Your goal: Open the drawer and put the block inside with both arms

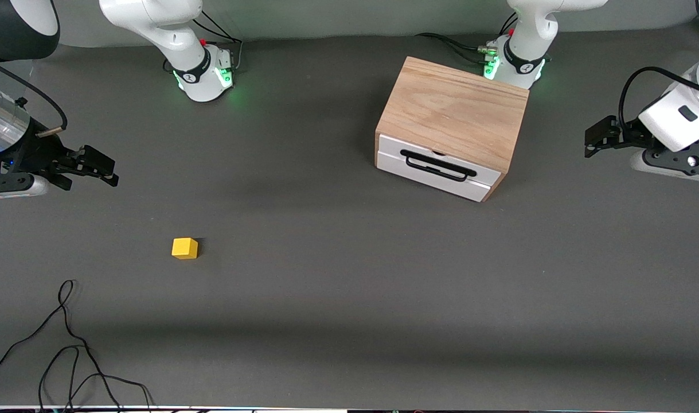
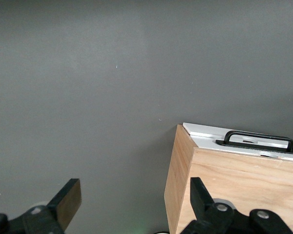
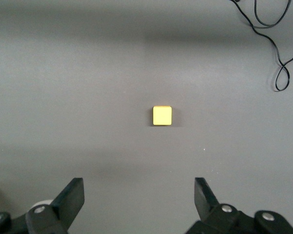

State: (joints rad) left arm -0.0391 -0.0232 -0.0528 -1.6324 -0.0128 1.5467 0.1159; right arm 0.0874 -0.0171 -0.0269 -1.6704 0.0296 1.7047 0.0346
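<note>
The wooden box (image 1: 455,112) stands in front of the left arm's base, with its white drawer front (image 1: 435,166) and black bar handle (image 1: 438,166) shut and facing the front camera. The yellow block (image 1: 184,248) lies on the grey table toward the right arm's end, nearer to the front camera than the box. My right gripper (image 1: 107,169) hovers open and empty at that end; its wrist view shows the block (image 3: 162,115) ahead of the open gripper (image 3: 138,187). My left gripper (image 1: 590,140) hovers open and empty beside the box; its wrist view (image 2: 134,187) shows the box (image 2: 234,195) and handle (image 2: 259,139).
A loose black cable (image 1: 68,344) lies on the table near the front edge at the right arm's end, also in the right wrist view (image 3: 273,39). The arm bases (image 1: 203,74) (image 1: 515,63) stand along the table's back edge.
</note>
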